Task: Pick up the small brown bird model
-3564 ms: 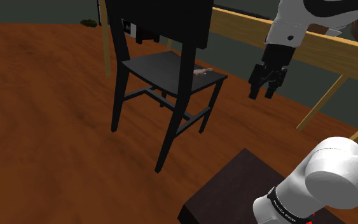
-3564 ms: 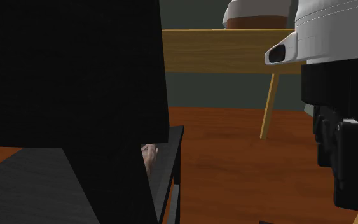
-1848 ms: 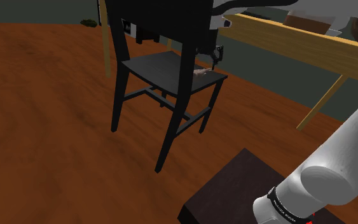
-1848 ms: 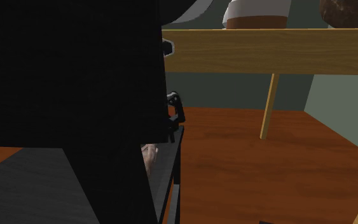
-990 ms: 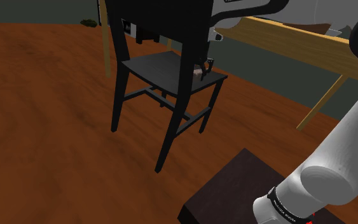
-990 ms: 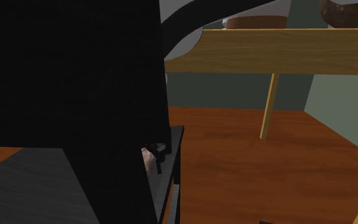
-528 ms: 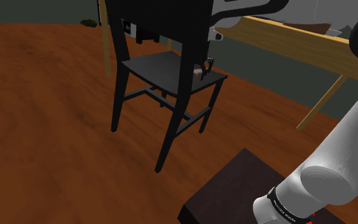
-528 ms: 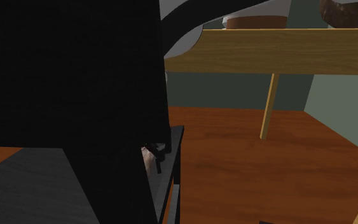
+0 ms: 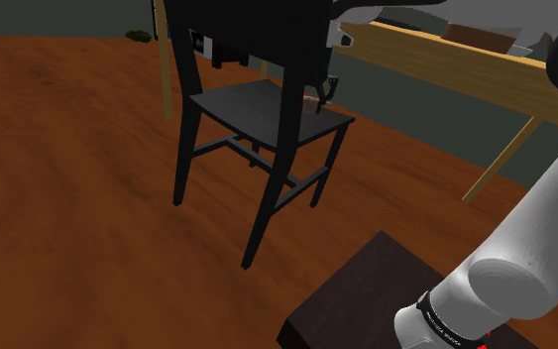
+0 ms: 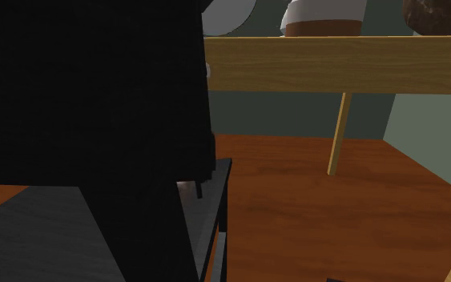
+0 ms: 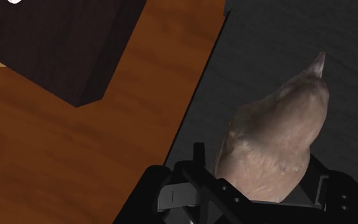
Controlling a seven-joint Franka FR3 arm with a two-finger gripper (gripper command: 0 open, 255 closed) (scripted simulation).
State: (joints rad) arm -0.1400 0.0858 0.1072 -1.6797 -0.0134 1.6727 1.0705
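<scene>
Bird (image 11: 273, 140) higher — gripper (image 9: 328, 87) half-hidden

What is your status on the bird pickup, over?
Fingers shut on small grey-brown bird model. Bird over black chair's seat, contact unclear. Chair's black backrest close beside.

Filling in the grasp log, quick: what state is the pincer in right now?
Pincer: closed, holding the small brown bird model between its fingers.
</scene>
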